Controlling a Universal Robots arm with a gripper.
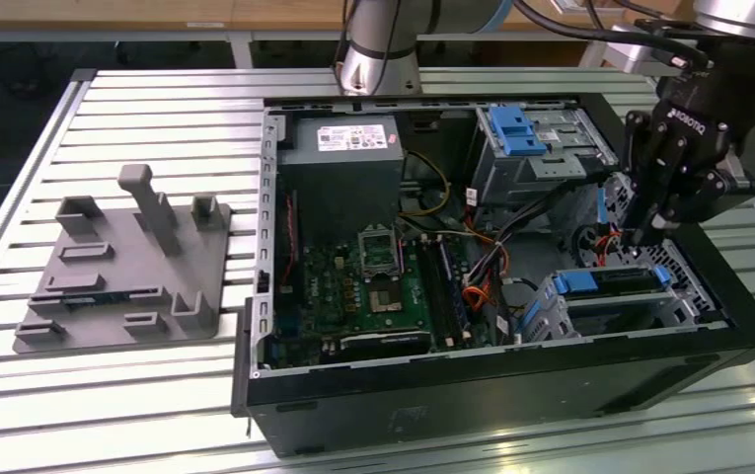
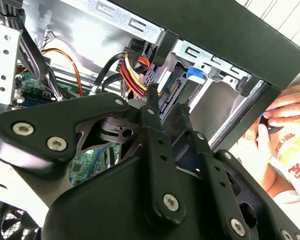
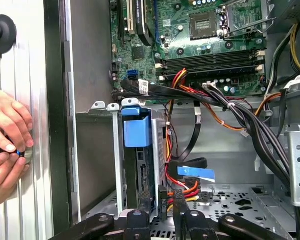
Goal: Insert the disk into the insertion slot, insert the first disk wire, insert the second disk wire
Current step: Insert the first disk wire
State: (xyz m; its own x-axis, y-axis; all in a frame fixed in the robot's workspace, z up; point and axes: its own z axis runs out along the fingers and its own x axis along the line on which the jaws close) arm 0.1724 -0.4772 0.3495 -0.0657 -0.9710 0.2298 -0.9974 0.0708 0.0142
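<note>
The hand [image 1: 641,237], spread a little, is hovering by the disk [image 1: 608,283], lower right in the exterior view; it should be pushing the plug [image 3: 163,196] straight.

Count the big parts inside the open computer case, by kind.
Power supply: 1
Motherboard: 1
Metal drive cages: 2, the insertion slot and the taller bay with a blue latch
Disk, seated in the insertion slot: 1
Total: 5
</note>
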